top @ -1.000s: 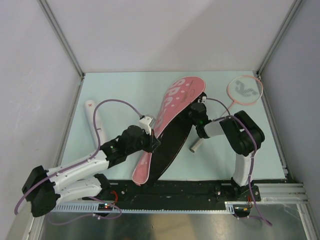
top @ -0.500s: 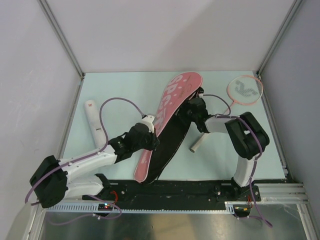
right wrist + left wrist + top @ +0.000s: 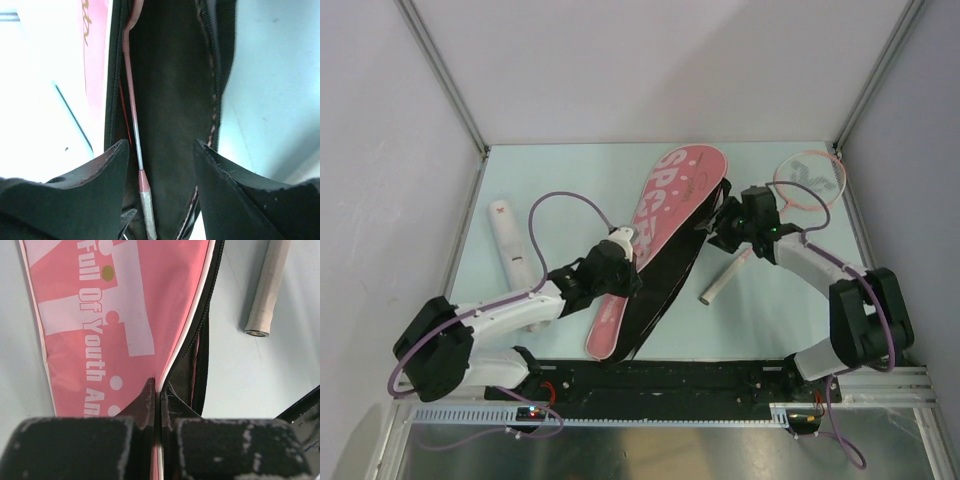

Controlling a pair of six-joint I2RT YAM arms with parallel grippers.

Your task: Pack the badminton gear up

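Observation:
The pink "SPORT" bag (image 3: 670,190) lies slanted across the middle of the table, its zip side gaping to show the black lining (image 3: 170,75). My left gripper (image 3: 628,270) is shut on the edge of the bag's pink top flap (image 3: 115,315). One racket (image 3: 141,185) lies inside the bag, with its thin shaft, pink cone and white grip showing. My right gripper (image 3: 725,225) hangs open over that opening, holding nothing. A second pink-framed racket (image 3: 810,178) lies at the back right, its white handle (image 3: 718,285) beside the bag. The long white tube (image 3: 508,245) lies at the left.
Metal frame posts and grey walls close in the table on the left, back and right. The black mounting rail (image 3: 670,378) runs along the near edge. A purple cable (image 3: 560,200) loops above my left arm.
My right gripper has opened, and its arm has swung its elbow out to the right. My left gripper has kept its hold on the flap and moved slightly forward.

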